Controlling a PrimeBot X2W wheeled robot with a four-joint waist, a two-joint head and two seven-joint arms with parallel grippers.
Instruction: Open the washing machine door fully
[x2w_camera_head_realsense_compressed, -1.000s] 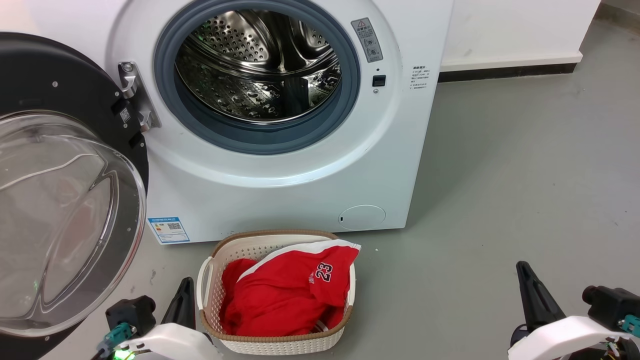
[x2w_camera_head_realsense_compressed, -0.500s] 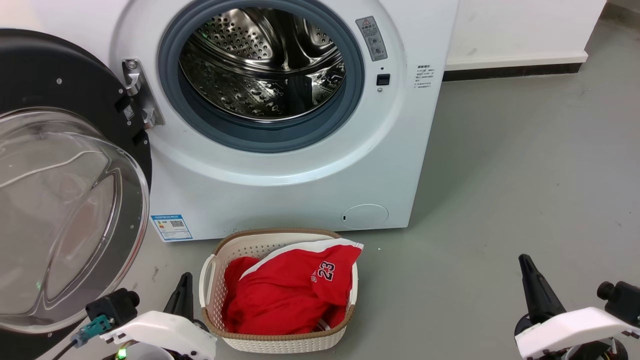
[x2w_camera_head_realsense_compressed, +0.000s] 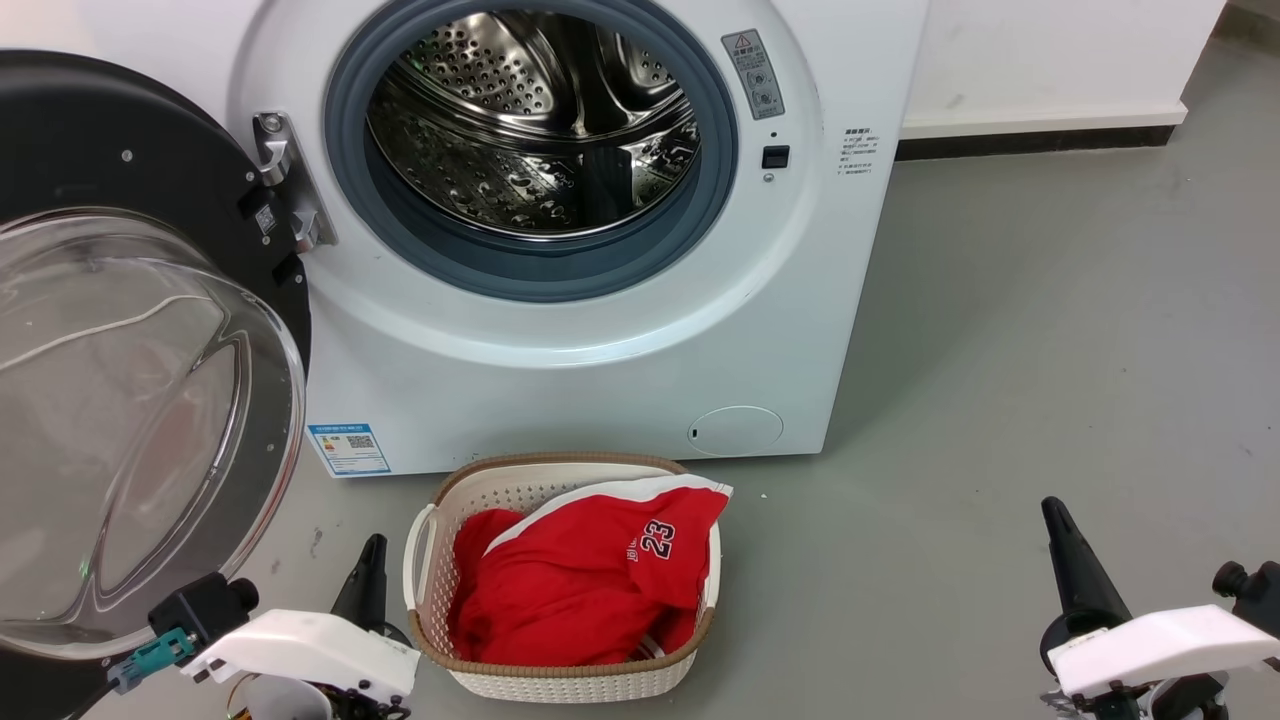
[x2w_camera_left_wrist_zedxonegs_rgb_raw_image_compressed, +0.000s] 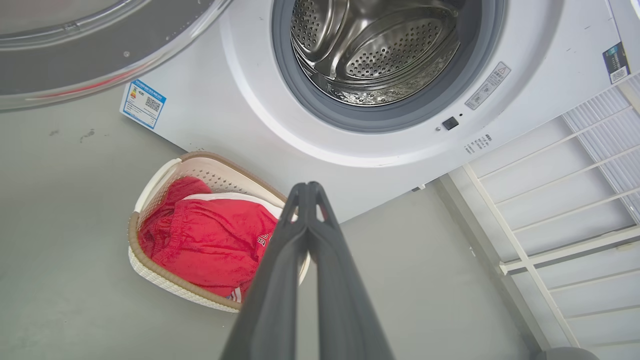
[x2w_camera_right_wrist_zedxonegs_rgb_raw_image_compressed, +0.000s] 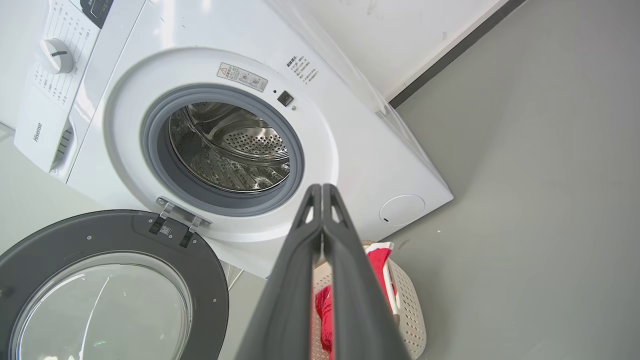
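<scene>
Door's wide open, job looks done
The washing machine door (x2w_camera_head_realsense_compressed: 140, 360) hangs off its hinge (x2w_camera_head_realsense_compressed: 290, 195), left of the drum mouth (x2w_camera_head_realsense_compressed: 530, 140) on the white machine (x2w_camera_head_realsense_compressed: 600, 380); left tool (x2w_camera_head_realsense_compressed: 372, 565) and right tool (x2w_camera_head_realsense_compressed: 1055, 520) sit pinched closed, empty, low before that machine

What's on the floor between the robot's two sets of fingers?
In the head view, a white laundry basket holding a red jersey sits between the left gripper and right gripper, close to the left one; the rest is bare grey floor.
</scene>
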